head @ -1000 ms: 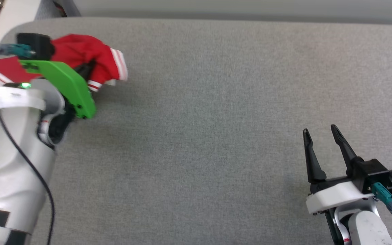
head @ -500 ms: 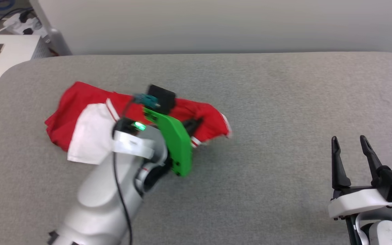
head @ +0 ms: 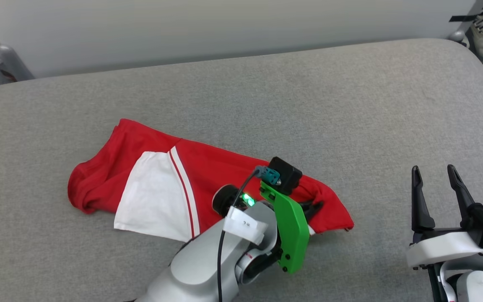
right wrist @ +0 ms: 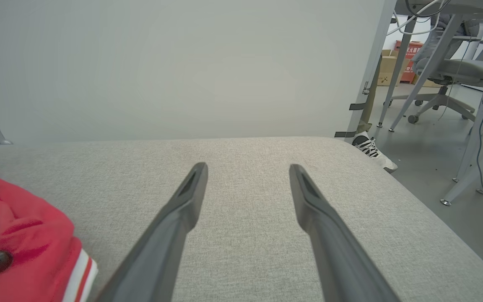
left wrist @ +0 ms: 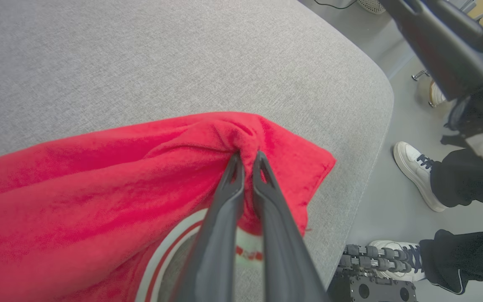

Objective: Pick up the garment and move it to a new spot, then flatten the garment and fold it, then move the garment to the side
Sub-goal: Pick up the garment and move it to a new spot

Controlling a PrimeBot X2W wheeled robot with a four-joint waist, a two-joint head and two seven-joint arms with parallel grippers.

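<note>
The garment (head: 208, 176) is a red jersey with a white sleeve and striped trim. It lies stretched in a crumpled band across the middle of the grey padded table (head: 266, 105). My left gripper (head: 315, 206) is at the garment's right end, shut on a bunched fold of red fabric. In the left wrist view the fingertips (left wrist: 235, 161) pinch the garment (left wrist: 99, 188) just above the table. My right gripper (head: 433, 172) hovers open at the lower right, apart from the cloth. Its fingers (right wrist: 183, 205) hold nothing, and the garment's striped hem (right wrist: 27, 243) lies to their left.
The table's rounded right edge (left wrist: 375, 126) drops to the floor, where a person's feet in white shoes (left wrist: 413, 176) stand close by. A pale wall (head: 224, 29) runs behind the table. Desk legs and an office chair (right wrist: 438, 79) stand beyond the right end.
The head camera has swung, so the whole picture shifted. My left gripper has dragged the garment from the table's left end toward the middle, drawing it out longer. The right gripper stays open.
</note>
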